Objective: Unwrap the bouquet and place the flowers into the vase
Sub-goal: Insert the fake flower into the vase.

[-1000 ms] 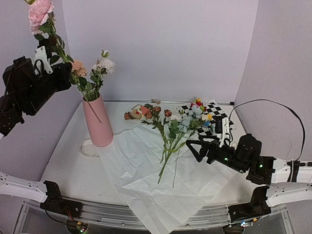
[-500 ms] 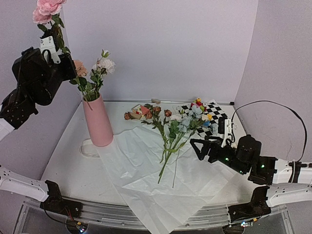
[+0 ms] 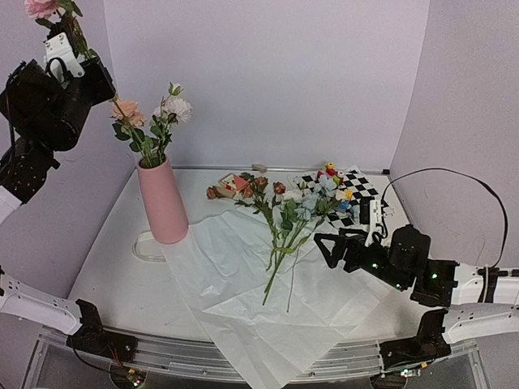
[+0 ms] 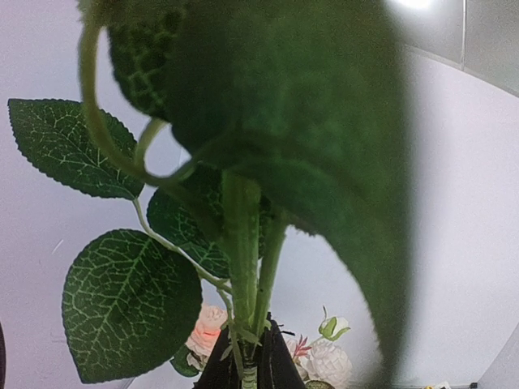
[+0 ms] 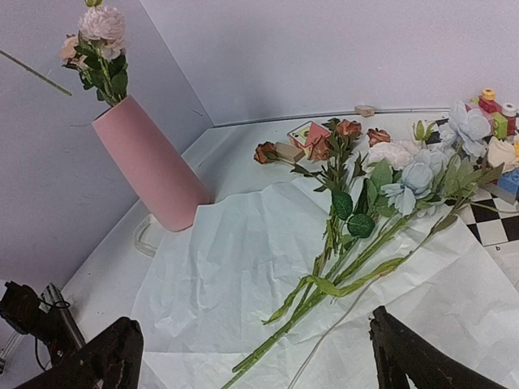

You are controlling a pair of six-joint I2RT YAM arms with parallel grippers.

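Left gripper (image 4: pixel 247 369) is clamped narrow on a pink rose (image 3: pixel 40 7) by its stem, high at far left, probably so the lower end clears the vase (image 3: pixel 164 203) rim; right gripper (image 5: pixel 255 352) gapes wide and empty just right of the flowers (image 3: pixel 284 223) lying on the spread paper (image 3: pixel 235 275), seemingly ready for another pick.

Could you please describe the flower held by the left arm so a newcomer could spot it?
From the tall pink vase at the left of the table, look up towards the overhead view's top left corner. There the left hand, shut on a leafy green stem, holds a pink rose aloft. It alone is neither in the vase nor lying on the white paper.
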